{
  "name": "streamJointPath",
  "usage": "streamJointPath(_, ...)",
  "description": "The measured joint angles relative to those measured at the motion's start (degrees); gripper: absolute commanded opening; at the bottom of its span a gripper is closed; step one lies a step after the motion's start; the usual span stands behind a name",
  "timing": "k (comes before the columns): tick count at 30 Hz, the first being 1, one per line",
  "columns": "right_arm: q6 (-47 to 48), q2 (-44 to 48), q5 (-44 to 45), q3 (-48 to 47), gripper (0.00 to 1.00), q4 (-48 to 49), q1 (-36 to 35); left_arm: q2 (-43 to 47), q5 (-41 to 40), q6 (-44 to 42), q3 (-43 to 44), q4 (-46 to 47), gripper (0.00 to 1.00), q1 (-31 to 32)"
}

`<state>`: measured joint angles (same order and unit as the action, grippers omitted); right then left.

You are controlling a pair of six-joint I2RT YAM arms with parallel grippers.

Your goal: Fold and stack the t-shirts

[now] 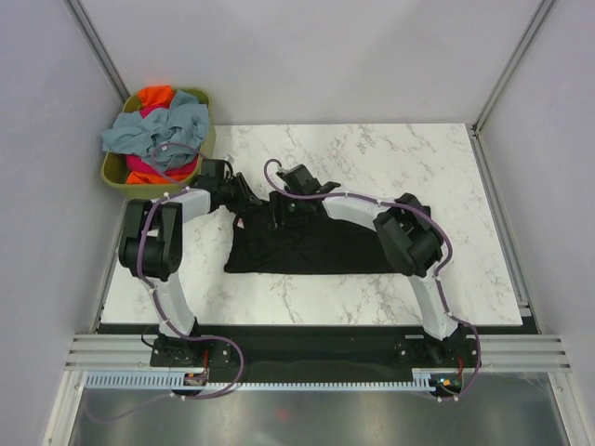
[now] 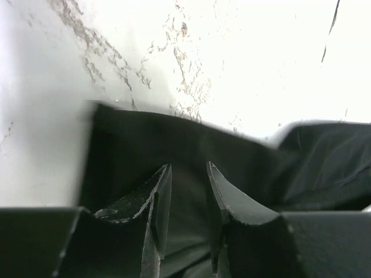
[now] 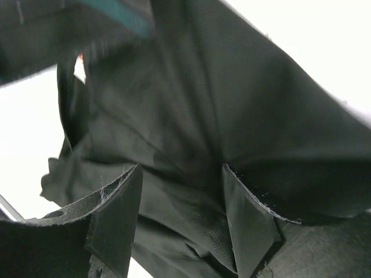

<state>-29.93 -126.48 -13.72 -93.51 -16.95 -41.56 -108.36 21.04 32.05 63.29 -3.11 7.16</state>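
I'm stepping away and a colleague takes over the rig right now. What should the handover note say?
Left claw: mostly closed, low over the far left edge of the black shirt.
Right claw: open, black cloth bunched between its fingers.
Black shirt: on the table; whether it is folded is unclear.
Grey-blue shirt, orange shirt and pink shirt: heaped in the basket by the table's far left corner.
Done: no stack yet.
Left: fold the black shirt, then fetch, fold and stack the others.

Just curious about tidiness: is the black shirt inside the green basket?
No, the black t-shirt lies on the marble table, outside the basket.
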Motion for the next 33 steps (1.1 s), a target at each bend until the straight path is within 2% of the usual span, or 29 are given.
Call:
streamJointPath(8,1.6,10.3,1.9,13.0,0.68,-1.0,-2.8,-1.5,-0.2,-0.1,1.3,-0.2,0.36,0.1)
streamJointPath(14,3.1,15.5,4.8,15.3,0.76,-2.5,-4.3,-1.7,-1.4,-0.6,1.7,-1.2,0.38,0.1)
streamJointPath(17,3.6,16.2,6.4,14.8,0.77,-3.1,-4.5,-1.6,-2.7,-1.0,1.7,-1.8,0.46,0.3)
streamJointPath(22,4.5,16.2,9.7,13.6,0.79,-5.0,-4.3,2.6,-6.4,-2.0,-0.1,-4.5,0.69,0.7)
streamJointPath(24,4.7,16.2,10.7,13.2,0.79,-5.0,-4.0,5.2,-7.2,-2.6,-2.1,-4.0,0.73,1.0)
streamJointPath(26,4.9,16.3,11.2,13.2,0.79,-5.0,-3.6,7.1,-7.6,-3.2,-3.5,-4.0,0.71,1.7)
streamJointPath(30,5.0,18.7,11.7,15.1,0.8,-5.4,-0.9,6.7,-9.0,-3.9,-3.6,-4.4,0.54,5.2)
streamJointPath(33,5.4,24.1,11.6,18.9,0.81,-5.9,3.5,5.2,-9.5,-3.9,-3.6,-4.6,0.46,7.3)
